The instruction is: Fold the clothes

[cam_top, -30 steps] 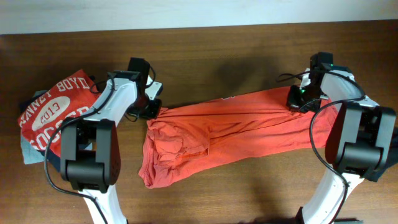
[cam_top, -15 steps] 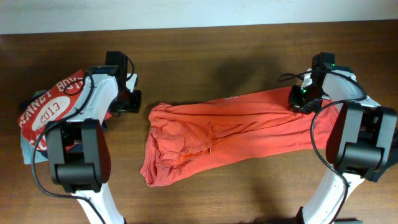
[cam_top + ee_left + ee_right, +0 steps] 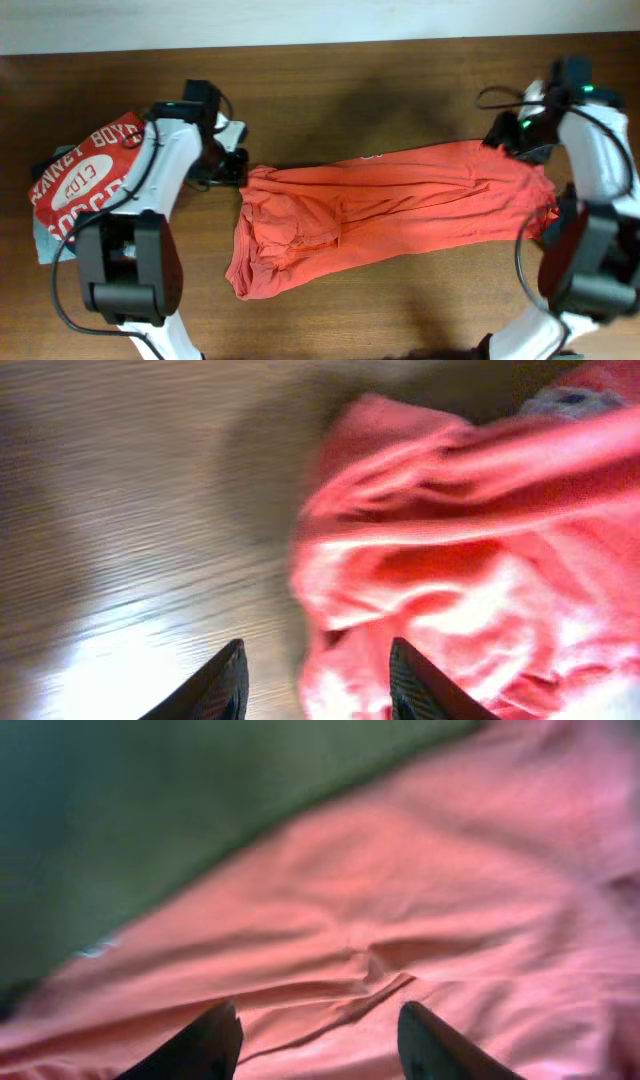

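My left gripper (image 3: 315,665) hovers with jaws apart and empty at the left end of the crumpled orange-red fabric shirt (image 3: 380,215), which lies stretched across the brown wooden table (image 3: 380,80). My right gripper (image 3: 320,1025), also spread and empty, hangs over the shirt's right end. A red tee with white print (image 3: 85,180) lies far left.

a dark brown wooden table (image 3: 400,300) with fine grain fills nearly the whole overhead view. along the 12 o'clock edge runs a pale, off-white strip of wall (image 3: 300,20). in the left wrist view a bright glare (image 3: 110,660) lies on the wood toward 7 o'clock.
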You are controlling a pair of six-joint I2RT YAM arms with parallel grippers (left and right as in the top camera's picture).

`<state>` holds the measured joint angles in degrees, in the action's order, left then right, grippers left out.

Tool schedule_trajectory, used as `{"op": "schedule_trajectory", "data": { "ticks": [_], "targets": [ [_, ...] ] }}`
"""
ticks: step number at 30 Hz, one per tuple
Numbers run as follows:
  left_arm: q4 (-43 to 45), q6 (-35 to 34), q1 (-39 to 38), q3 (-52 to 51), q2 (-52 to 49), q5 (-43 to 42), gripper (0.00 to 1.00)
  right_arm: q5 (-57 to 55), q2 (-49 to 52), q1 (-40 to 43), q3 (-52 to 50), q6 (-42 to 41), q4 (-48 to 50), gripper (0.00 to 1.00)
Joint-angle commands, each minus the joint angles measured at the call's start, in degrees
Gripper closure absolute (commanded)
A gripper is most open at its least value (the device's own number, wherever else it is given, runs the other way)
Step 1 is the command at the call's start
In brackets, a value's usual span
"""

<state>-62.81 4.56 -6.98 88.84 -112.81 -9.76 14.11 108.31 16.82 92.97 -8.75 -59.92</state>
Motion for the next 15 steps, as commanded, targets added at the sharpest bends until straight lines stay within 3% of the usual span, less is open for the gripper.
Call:
{"op": "schedule_trajectory", "data": {
  "ticks": [1, 4, 6, 10, 15],
  "targets": [
    [0.8, 1.5, -4.0, -1.5, 1.2, 0.1, 0.52, 0.8, -5.8, 0.9, 1.6, 0.3, -0.5, 0.42],
    [3.2, 1.3, -5.7, -6.1, 1.2, 0.5, 0.56, 0.7, -7.3, 0.9, 1.6, 0.3, -0.9, 0.41],
    [5.3, 1.0, -6.2, -9.4, 1.2, 0.5, 0.72, 0.7, -7.5, 0.9, 1.6, 0.3, -1.2, 0.41],
    [11.3, 1.2, -7.2, -14.4, 1.2, 0.6, 0.91, 0.7, -7.5, 0.9, 1.6, 0.3, -1.3, 0.41],
    [21.2, 3.3, -8.0, -19.1, 0.9, 3.5, 0.96, 0.7, -7.5, 0.9, 1.6, 0.3, -1.3, 0.41]
  ]
}}
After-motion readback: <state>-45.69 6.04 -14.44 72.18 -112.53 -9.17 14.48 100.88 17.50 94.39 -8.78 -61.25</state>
